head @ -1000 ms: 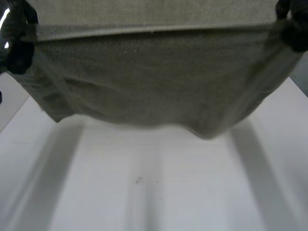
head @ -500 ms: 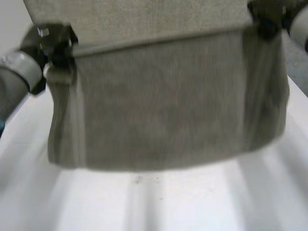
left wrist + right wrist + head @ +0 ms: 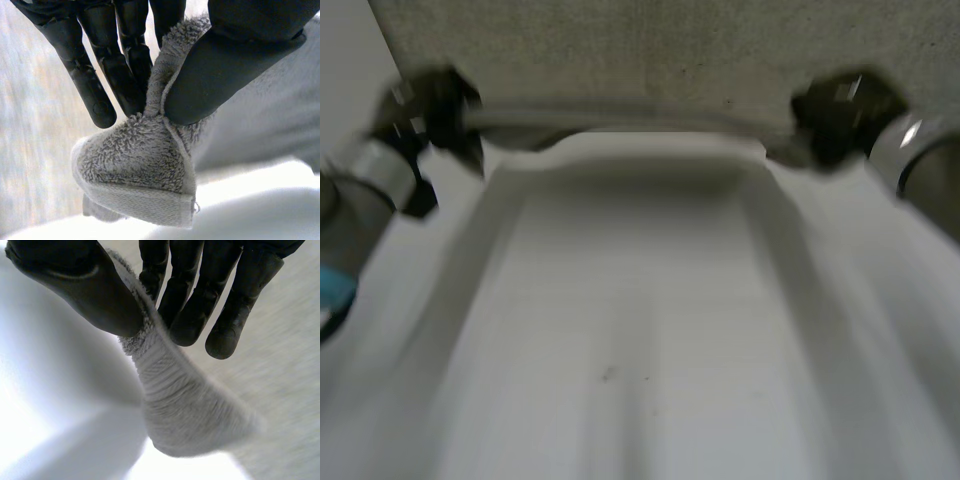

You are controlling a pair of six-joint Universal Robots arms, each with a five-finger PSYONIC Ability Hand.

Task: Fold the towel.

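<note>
Well, in the head view the grey towel (image 3: 640, 50) stretches across the far side of the white table (image 3: 620, 350). Its near edge runs from my left hand (image 3: 430, 105) to my right hand (image 3: 840, 115). Each hand sits at one near corner of the cloth, well apart from the other, with bare tabletop between my arms.

In the left wrist view my thumb (image 3: 225, 65) presses a corner of the towel against my fingers (image 3: 100, 85), so this hand is pinching the cloth. The fluffy corner, with its flat hemmed band, bulges out just past my fingertips. The rest of the towel runs off beside my thumb.

In the right wrist view my thumb (image 3: 85, 290) and fingers (image 3: 190, 315) nip the towel's edge between them, so this hand is pinching too. The corner droops past my fingertips in a soft rounded fold above the white table, and blurred grey concrete spreads out on the fingers' side.
</note>
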